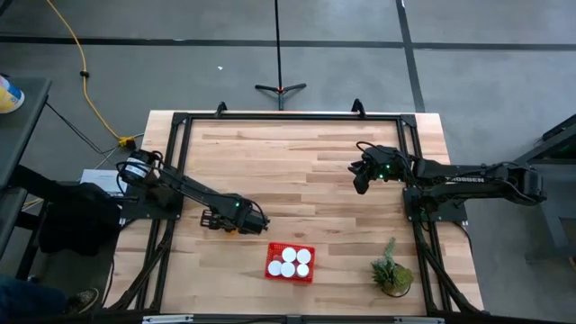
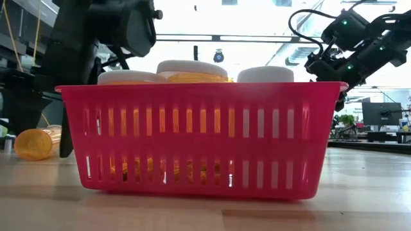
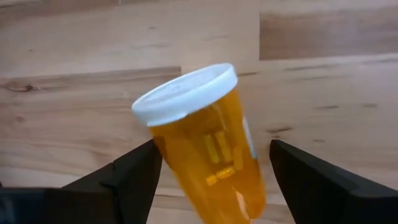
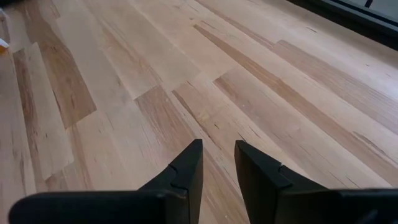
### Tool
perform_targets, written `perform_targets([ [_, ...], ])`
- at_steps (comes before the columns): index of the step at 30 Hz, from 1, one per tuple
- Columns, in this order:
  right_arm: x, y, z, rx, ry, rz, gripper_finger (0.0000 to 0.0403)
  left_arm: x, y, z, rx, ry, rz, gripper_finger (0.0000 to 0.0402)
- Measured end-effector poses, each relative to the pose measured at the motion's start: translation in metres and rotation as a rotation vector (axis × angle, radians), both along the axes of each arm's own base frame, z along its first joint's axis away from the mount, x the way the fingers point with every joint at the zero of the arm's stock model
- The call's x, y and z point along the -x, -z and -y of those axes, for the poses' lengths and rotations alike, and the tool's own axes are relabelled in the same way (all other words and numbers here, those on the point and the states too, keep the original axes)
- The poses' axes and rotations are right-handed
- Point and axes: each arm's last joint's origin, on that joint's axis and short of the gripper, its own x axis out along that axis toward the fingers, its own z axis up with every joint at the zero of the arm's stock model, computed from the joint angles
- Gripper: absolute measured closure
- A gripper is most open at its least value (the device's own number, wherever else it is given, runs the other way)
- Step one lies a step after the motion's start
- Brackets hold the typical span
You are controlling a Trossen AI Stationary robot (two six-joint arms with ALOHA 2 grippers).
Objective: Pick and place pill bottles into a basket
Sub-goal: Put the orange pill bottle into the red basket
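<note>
Lying between left claw [image 3: 208, 171] fingers: pill bottle [image 3: 208, 140]

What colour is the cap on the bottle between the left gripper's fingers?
White, on an orange-amber pill bottle; the left wrist view shows it best.

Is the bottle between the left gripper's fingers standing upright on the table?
No. In the low view the pill bottle lies on its side on the table, left of the basket.

A: non-task stuff on the wood table [image 1: 288, 171]?
B: green potted plant [image 1: 391, 270] near front-right corner. Off-table: yellow cable [image 1: 83, 67] on floor, black tripod stand [image 1: 279, 87] behind far edge.
</note>
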Motion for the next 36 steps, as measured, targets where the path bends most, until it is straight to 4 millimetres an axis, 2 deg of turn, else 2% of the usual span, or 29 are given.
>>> perform_targets([
  [11, 0.000, 0.000, 0.000, -0.001, 0.000, -0.002, 0.0318, -0.007, 0.000, -0.025, 0.040, -0.067, -0.003, 0.0121],
  [27, 0.000, 0.001, 0.000, -0.002, -0.001, -0.006, 0.0318, -0.006, 0.000, -0.024, 0.058, -0.044, -0.007, 0.0161],
  [36, 0.000, 0.000, 0.000, -0.002, 0.000, -0.006, 0.0318, -0.006, 0.000, -0.024, 0.068, -0.026, -0.007, 0.0157],
])
